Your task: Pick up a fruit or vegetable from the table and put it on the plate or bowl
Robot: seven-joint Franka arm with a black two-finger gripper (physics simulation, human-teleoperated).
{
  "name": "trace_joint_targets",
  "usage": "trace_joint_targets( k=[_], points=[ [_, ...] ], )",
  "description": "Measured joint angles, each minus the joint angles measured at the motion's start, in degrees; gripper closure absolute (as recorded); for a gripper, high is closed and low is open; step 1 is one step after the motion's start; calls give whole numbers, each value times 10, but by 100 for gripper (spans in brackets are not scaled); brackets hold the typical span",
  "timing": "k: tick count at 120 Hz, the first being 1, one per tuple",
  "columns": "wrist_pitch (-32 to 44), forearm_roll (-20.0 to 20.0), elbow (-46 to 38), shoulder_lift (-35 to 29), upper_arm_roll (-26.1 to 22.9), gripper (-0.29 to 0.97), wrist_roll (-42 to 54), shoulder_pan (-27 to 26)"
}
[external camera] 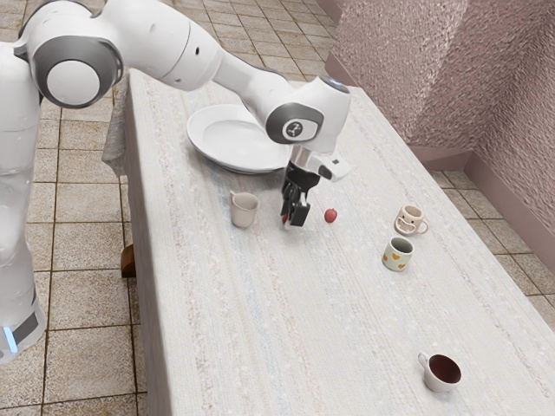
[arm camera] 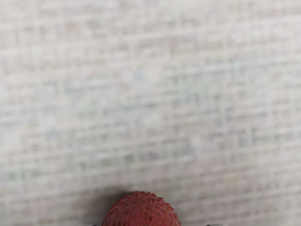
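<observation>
exterior view: tool (external camera: 295, 213) hangs low over the worktop (external camera: 303, 312), jaws apart, a small red fruit between them. another fruit (external camera: 330, 215), small and red, sits on the worktop just beside the tool, on the exterior view's right of it, not touching. the plate (external camera: 232, 139) lies near, behind the tool on the arm's side. a cup (external camera: 244, 209) stands on the tool's other side from that fruit.

wrist view: fruit (arm camera: 141, 210) shows as a bumpy red dome between the jaws, over bare worktop (arm camera: 150, 94).

step in hand, as judged: carry to the plate, fruit already between the jaws. it is round and small, so likely to roll if the jaws let it go early. plan: lift straight up before swinging to the plate. release low there so it does not roll off.
</observation>
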Motion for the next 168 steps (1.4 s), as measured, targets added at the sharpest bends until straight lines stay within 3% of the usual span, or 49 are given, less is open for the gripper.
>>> trace_joint_targets(
  k=[24,53,72,84,96,104,129,168],
  points=[
    [3,-3,0,0,0,53,-1,2],
    [4,0,9,-6,0,53,-4,1],
    [-15,49,49,-74,9,54,-3,6],
    [-46,88,55,-129,13,54,0,35],
    [-95,112,46,-164,13,54,2,140],
    [-124,120,26,-178,13,55,3,168],
    [-159,128,15,-161,13,54,6,169],
    [-141,129,34,-104,14,54,14,182]
  ],
)
